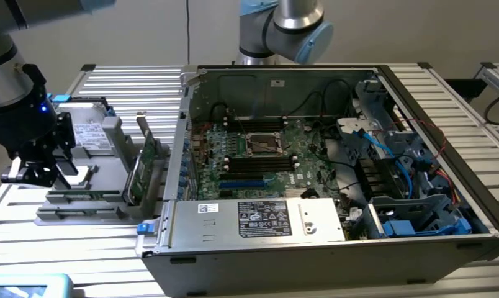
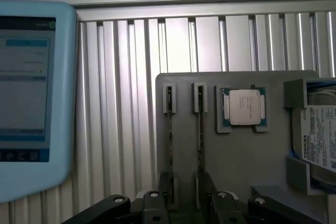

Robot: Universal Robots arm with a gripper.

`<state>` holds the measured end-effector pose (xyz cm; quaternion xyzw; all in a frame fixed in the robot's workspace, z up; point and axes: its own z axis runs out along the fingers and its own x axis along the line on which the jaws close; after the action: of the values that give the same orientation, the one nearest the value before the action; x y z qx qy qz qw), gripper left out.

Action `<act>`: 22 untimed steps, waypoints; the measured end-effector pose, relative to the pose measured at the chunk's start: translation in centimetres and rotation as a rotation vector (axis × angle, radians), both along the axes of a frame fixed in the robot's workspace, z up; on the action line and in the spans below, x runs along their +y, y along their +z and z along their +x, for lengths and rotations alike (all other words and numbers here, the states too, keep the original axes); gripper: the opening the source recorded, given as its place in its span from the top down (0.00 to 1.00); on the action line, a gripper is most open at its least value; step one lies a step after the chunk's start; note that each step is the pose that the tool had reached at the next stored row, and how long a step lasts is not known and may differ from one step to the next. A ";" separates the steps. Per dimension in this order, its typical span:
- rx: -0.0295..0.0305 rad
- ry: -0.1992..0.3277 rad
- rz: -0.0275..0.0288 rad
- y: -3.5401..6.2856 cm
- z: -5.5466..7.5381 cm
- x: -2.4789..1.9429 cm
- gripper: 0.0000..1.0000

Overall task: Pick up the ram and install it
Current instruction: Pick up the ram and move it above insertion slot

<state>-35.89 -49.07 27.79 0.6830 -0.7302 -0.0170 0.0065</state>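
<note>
Two thin ram sticks stand edge-on in parallel slots of a grey holder (image 2: 236,156); one ram stick (image 2: 169,129) lies beside the other (image 2: 200,129). My gripper (image 2: 184,200) hangs open just above the near ends of these slots, with nothing between its dark fingers (image 2: 164,190). In the exterior view the gripper (image 1: 44,177) sits low over the grey holder (image 1: 84,214) at the exterior view's left, beside the open computer case (image 1: 316,248). The motherboard (image 1: 303,146) inside has long black and blue slots (image 1: 258,164).
A processor chip (image 2: 244,107) and a hard drive (image 2: 320,135) also rest in the holder. A tall green expansion card (image 1: 143,166) stands in the holder near the case. A blue-framed tablet screen (image 2: 31,93) lies on the slatted table (image 2: 131,103). Cables and drive cages fill the case's right side.
</note>
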 end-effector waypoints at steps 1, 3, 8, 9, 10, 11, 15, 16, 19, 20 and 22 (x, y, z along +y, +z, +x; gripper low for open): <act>0.0001 0.002 -0.0001 -0.18 0.1 -0.04 0.64; 0.0000 0.007 0.0000 -0.54 0.4 -0.08 0.64; 0.0000 0.013 0.0000 -1.46 0.4 -0.22 0.64; 0.0002 0.015 -0.0002 -1.63 0.4 -0.29 0.64; 0.0000 0.016 -0.0001 -1.82 0.4 -0.32 0.64; 0.0000 0.018 -0.0001 -2.00 0.4 -0.34 0.64; -0.0001 0.026 0.0001 -2.75 0.4 -0.73 0.64; 0.0000 0.029 0.0000 -2.90 0.4 -0.73 0.64; 0.0000 0.037 0.0000 -3.46 0.4 -0.74 0.64; 0.0000 0.040 0.0000 -3.63 0.4 -0.76 0.64; 0.0001 0.047 -0.0001 -4.00 0.4 -0.87 0.64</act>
<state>-35.48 -49.94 23.79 0.6999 -0.7140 -0.0168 0.0070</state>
